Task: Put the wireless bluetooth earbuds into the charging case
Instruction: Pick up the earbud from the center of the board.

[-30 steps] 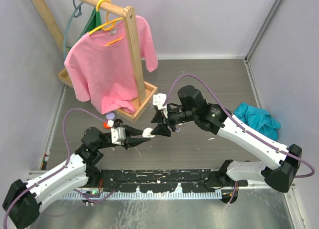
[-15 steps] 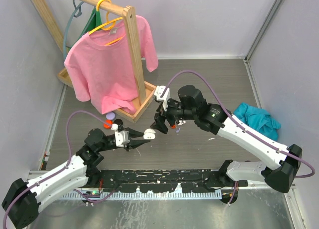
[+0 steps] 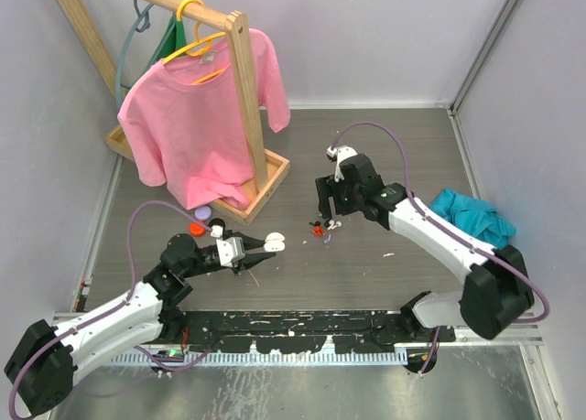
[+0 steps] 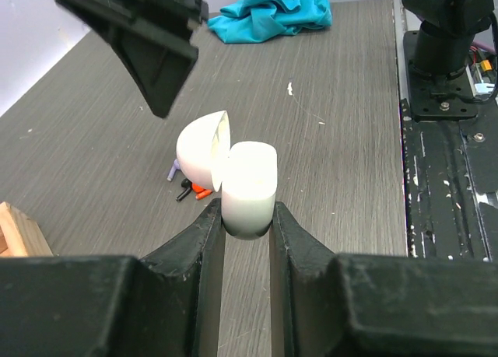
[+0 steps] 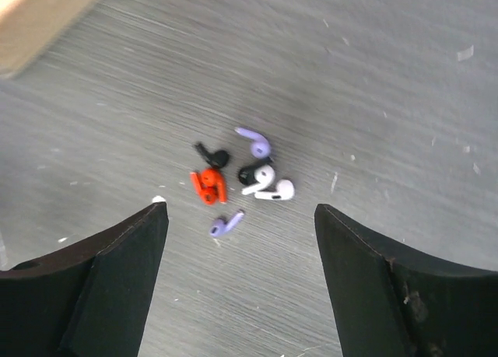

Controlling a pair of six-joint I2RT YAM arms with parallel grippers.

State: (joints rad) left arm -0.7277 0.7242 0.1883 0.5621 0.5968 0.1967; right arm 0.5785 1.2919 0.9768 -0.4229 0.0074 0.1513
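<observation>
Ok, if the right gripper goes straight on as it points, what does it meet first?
Probably the earbuds loose on the table, straight ahead of the open right gripper; depth unclear.

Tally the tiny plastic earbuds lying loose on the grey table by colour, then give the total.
Purple plastic earbuds: 2
Black plastic earbuds: 2
White plastic earbuds: 2
Orange-red plastic earbuds: 2, lying pressed together, so hard to tell apart
Total: 8
</observation>
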